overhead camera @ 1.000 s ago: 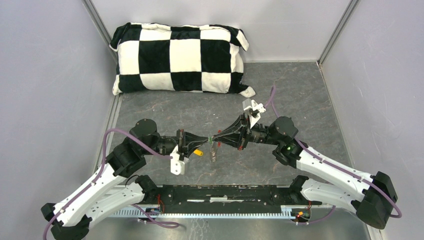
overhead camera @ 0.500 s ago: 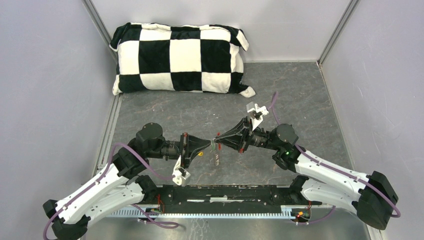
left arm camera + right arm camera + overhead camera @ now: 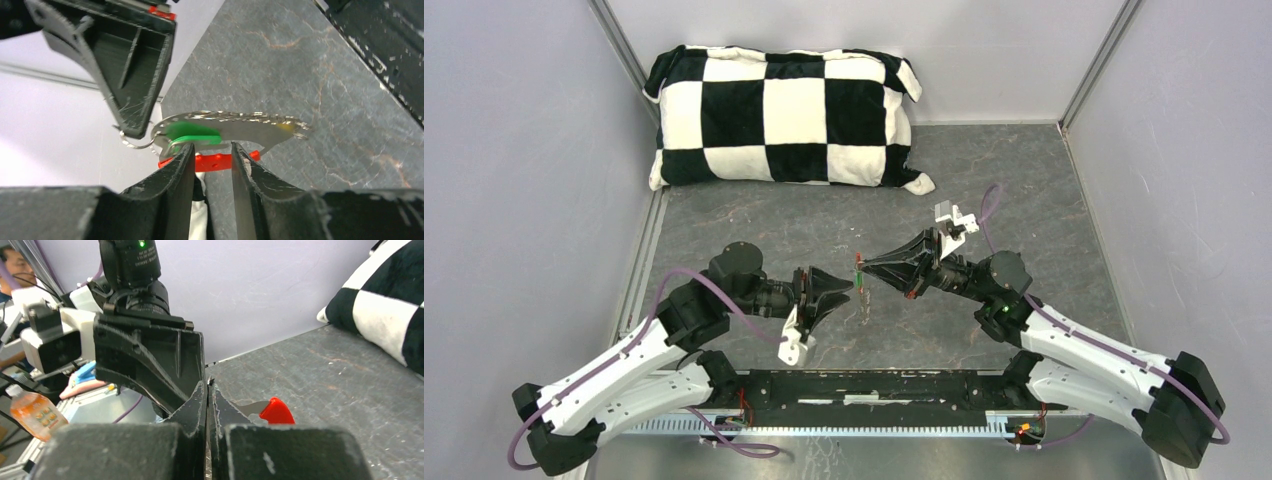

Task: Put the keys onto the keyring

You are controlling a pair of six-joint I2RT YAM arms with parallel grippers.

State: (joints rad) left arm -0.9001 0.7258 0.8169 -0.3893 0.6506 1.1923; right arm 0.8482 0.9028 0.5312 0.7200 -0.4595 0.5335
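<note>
The right gripper was pinched shut on the thin grey metal keyring, lifted clear of the table. It was beside the left gripper, whose fingers stood narrowly apart, gripping nothing. Just beyond those fingertips hung a red-headed key and a small green-headed key.

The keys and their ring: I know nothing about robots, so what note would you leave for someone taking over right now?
Left gripper: jaws open, holding nothing, just under the green key.
Right gripper: jaws shut on the keyring, held above the table, the red key beside the green one.
The yellow key lies apart on the table.
Done: green and red keys gathered at the ring.
Left: I cannot tell whether either key is threaded on, so check before letting go.
</note>
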